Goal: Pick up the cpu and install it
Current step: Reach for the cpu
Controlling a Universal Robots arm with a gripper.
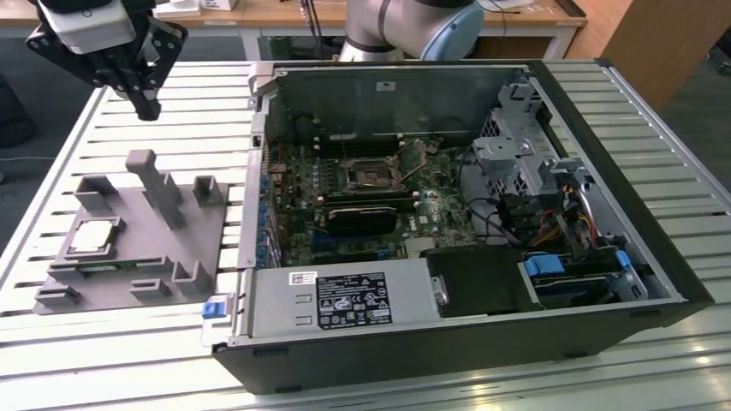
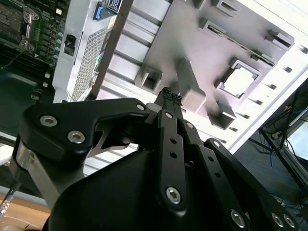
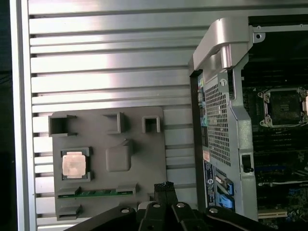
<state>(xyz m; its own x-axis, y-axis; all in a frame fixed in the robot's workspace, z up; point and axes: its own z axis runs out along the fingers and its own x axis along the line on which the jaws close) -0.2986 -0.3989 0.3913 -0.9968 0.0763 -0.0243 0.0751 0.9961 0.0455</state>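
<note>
The cpu (image 1: 94, 237) is a small silver square with a pale rim. It lies flat in a pocket of the grey tray (image 1: 211, 244) at the exterior view's left. Both wrist views look down on the cpu (image 3: 74, 164) (image 2: 239, 82) in that tray (image 3: 144, 144) (image 2: 192, 33). My gripper (image 1: 146, 110) hangs high above the table behind the tray, shut with nothing between its fingers (image 3: 164, 186) (image 2: 169, 96). The dark socket (image 1: 371, 177) (image 3: 284, 107) sits on the motherboard inside the open computer case, well away from the gripper.
The open computer case (image 1: 457, 325) fills the middle and right of the slatted metal table (image 1: 115, 360). A tall post (image 1: 160, 193) stands up from the tray beside the cpu. A thin green strip (image 3: 96, 193) lies in a slot near the cpu.
</note>
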